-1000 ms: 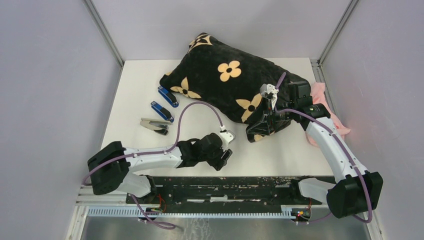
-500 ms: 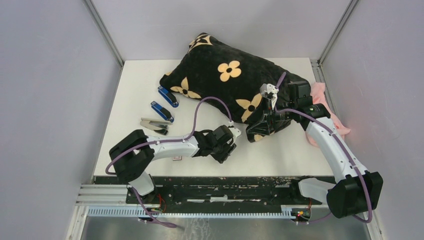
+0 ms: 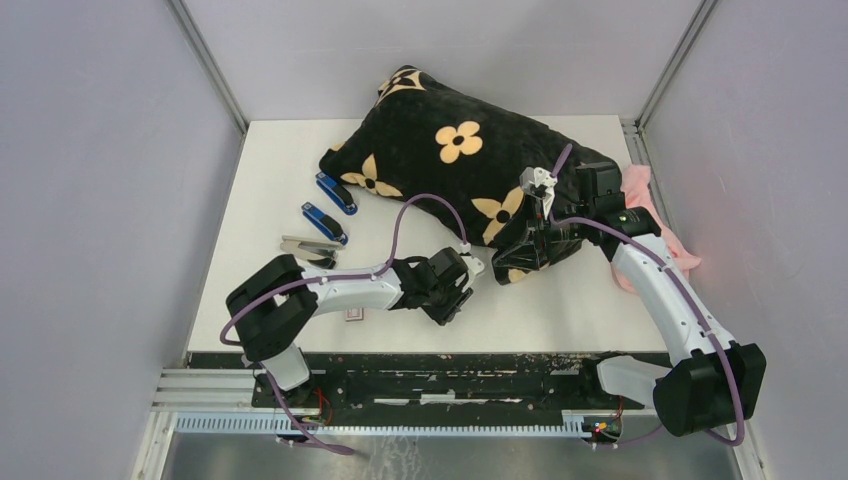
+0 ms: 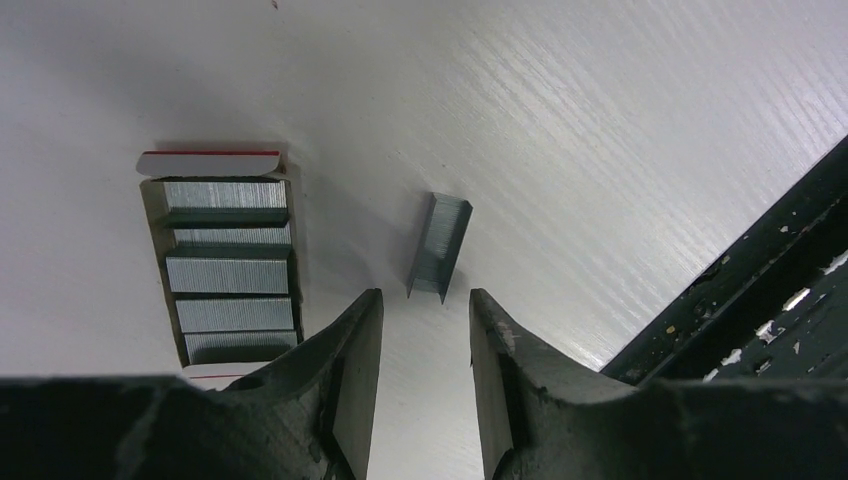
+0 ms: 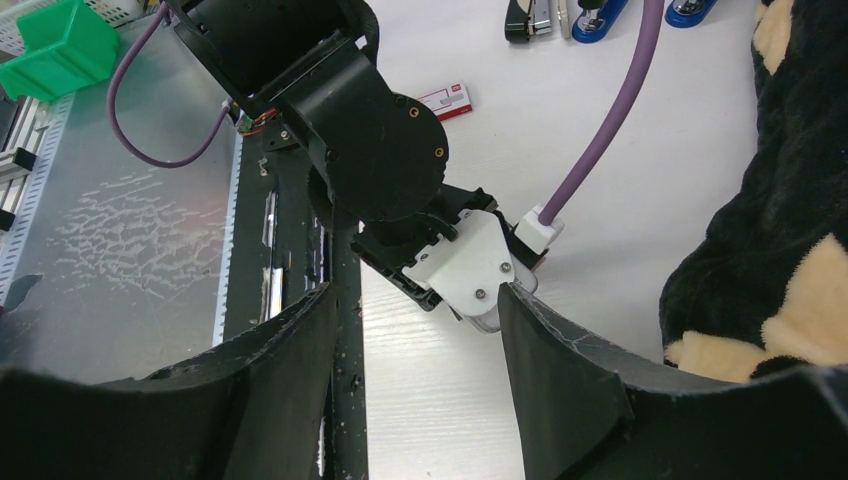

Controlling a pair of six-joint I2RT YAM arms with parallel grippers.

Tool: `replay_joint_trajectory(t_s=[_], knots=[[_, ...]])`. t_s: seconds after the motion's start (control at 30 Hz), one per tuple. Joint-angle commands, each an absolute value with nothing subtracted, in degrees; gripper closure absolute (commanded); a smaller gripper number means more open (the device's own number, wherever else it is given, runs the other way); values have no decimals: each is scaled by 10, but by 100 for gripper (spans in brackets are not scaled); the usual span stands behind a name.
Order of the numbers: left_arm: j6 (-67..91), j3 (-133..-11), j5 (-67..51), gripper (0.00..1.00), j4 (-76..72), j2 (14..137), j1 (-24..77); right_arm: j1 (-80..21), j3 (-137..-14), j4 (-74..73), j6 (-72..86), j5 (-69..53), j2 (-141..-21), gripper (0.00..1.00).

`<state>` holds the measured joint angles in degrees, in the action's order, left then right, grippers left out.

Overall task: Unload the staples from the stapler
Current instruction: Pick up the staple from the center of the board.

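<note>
Staples (image 4: 438, 248), one short silvery-grey strip of them, lie loose on the white table (image 3: 560, 300) close to its dark near edge. The left gripper (image 4: 424, 308) is pointed down at the strip, its two dark fingers a narrow gap apart with nothing between them. The strip sits just past the fingertips, in line with that gap, and from what I can see it touches neither finger. Just to one side of it lies a small white-and-red box (image 4: 150, 270), open, with more grey strips packed in a row inside.

Over on the left of the table, well apart from the strip, a grey-and-black stapler (image 3: 310, 250) lies on its side and looks hinged open. Two blue staplers (image 3: 324, 223) lie in a row beyond it, towards a big black pillow with tan flowers (image 3: 450, 160) that fills the back of the table. A pink cloth (image 3: 655, 215) shows at the pillow's right end.

The right gripper (image 5: 417, 300) hangs by the near corner of the pillow with its jaws wide and holding nothing; through them its camera looks down on the left arm's wrist. A green bin (image 5: 60, 50) stands off the table at the corner of that view
</note>
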<state>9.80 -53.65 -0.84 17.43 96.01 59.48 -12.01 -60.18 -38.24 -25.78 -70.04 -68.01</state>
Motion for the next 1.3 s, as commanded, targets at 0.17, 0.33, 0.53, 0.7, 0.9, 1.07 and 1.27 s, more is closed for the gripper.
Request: replay_joint_trajectory(t_s=[0.17, 0.33, 0.53, 0.7, 0.9, 1.07, 1.27], knots=[[79, -567, -25, 62, 157, 983, 594, -122, -622, -369, -257, -717, -681, 34], [80, -570, -22, 65, 157, 989, 593, -122, -622, -369, -257, -718, -682, 34], [82, -569, -25, 73, 159, 988, 594, -122, -622, -369, -256, -718, -681, 34], [86, -562, -27, 80, 159, 979, 594, -122, -622, -369, -256, -719, -682, 34], [106, -527, -59, 86, 105, 948, 594, -122, -622, -367, -253, -722, -681, 34], [138, -486, -63, 86, 48, 897, 589, -122, -621, -365, -248, -724, -683, 34], [183, -399, -134, 87, -76, 793, 548, -122, -621, -351, -224, -730, -681, 34]])
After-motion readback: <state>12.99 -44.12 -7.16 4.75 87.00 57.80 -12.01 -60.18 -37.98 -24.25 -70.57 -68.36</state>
